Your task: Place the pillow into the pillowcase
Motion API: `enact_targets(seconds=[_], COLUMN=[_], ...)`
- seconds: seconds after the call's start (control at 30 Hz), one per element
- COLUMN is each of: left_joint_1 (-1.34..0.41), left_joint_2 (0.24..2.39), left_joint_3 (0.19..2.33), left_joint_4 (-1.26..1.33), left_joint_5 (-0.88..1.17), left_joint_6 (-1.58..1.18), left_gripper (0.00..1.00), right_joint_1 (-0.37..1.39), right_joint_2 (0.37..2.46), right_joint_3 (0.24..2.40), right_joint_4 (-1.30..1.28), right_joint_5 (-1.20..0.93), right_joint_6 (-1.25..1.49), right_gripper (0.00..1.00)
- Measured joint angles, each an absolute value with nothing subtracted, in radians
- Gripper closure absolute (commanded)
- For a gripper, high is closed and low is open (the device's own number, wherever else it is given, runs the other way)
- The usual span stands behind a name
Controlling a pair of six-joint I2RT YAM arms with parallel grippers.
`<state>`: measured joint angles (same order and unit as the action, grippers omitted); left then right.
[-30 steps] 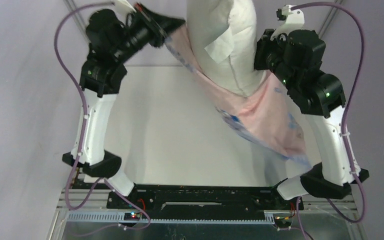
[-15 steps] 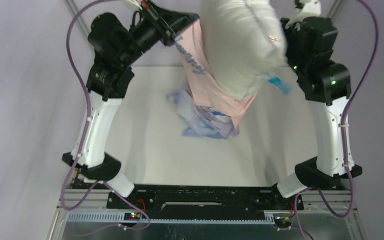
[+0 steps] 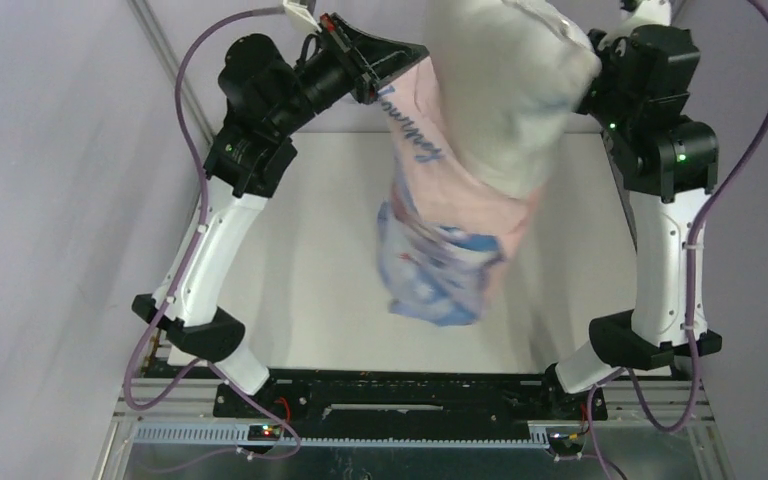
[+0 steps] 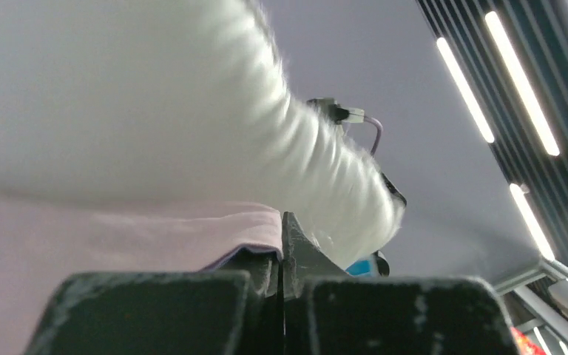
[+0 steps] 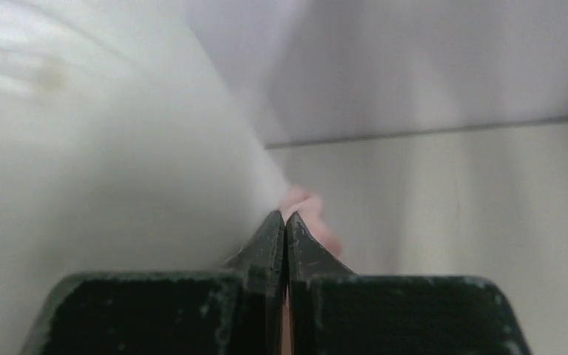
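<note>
The white pillow [image 3: 508,90] hangs high between my two arms, its lower part inside the pink pillowcase [image 3: 438,190], whose printed bottom end [image 3: 438,275] dangles above the table. My left gripper [image 3: 400,62] is shut on the pillowcase's left edge; in the left wrist view the pink cloth [image 4: 118,237] is pinched at the jaws [image 4: 282,222] with the pillow [image 4: 155,103] behind. My right gripper [image 3: 588,85] is shut on the pillowcase's right edge; the right wrist view shows pink cloth [image 5: 307,211] at its closed tips [image 5: 286,220] and the pillow [image 5: 89,148] to the left.
The white table [image 3: 310,260] lies below the hanging bundle. Grey walls [image 3: 50,200] close in on both sides. The arm bases and the black rail [image 3: 410,390] sit along the near edge.
Both grippers moved to the right. The pillowcase swung from stretched out to the right into hanging straight down, and the pillow sank deeper into it.
</note>
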<state>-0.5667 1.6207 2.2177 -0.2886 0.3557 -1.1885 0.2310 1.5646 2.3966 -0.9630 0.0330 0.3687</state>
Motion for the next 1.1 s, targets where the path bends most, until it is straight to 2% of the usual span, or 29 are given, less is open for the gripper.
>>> enact_targets(seconds=[0.07, 0.2, 0.33, 0.43, 0.57, 0.67, 0.73, 0.87, 0.93, 1.0, 1.1], left_joint_1=[-0.576, -0.426, -0.289, -0.348, -0.583, -0.682, -0.631, -0.360, -0.285, -0.277, -0.395], left_joint_2=[1.636, 1.774, 1.834, 1.824, 1.758, 1.744, 1.748, 1.775, 1.801, 1.823, 1.817], left_joint_3=[2.267, 2.515, 2.518, 2.447, 2.314, 2.339, 2.410, 2.503, 2.506, 2.506, 2.471], left_joint_4=[-0.327, -0.400, -0.318, -0.276, -0.252, -0.284, -0.302, -0.277, -0.223, -0.190, -0.192], left_joint_5=[0.387, 0.430, 0.416, 0.413, 0.431, 0.491, 0.515, 0.560, 0.547, 0.520, 0.505], left_joint_6=[-1.176, -1.225, -1.308, -1.288, -1.205, -1.150, -1.152, -1.266, -1.321, -1.336, -1.290], left_gripper=[1.00, 1.00, 1.00, 1.00, 1.00, 1.00, 1.00, 1.00, 1.00, 1.00, 1.00], right_joint_1=[0.276, 0.530, 0.640, 0.509, 0.224, 0.152, 0.192, 0.406, 0.442, 0.383, 0.211], right_joint_2=[1.558, 1.418, 1.316, 1.354, 1.530, 1.608, 1.597, 1.425, 1.362, 1.338, 1.384], right_joint_3=[2.362, 2.090, 2.016, 2.154, 2.395, 2.465, 2.408, 2.080, 2.023, 2.050, 2.196], right_joint_4=[-0.967, -0.825, -0.807, -0.891, -0.952, -0.961, -0.938, -0.806, -0.776, -0.784, -0.853], right_joint_5=[0.075, 0.181, 0.180, 0.089, 0.005, -0.021, 0.006, 0.049, 0.052, 0.027, -0.067], right_joint_6=[0.362, 0.352, 0.340, 0.346, 0.392, 0.417, 0.414, 0.410, 0.402, 0.401, 0.425], right_gripper=[1.00, 1.00, 1.00, 1.00, 1.00, 1.00, 1.00, 1.00, 1.00, 1.00, 1.00])
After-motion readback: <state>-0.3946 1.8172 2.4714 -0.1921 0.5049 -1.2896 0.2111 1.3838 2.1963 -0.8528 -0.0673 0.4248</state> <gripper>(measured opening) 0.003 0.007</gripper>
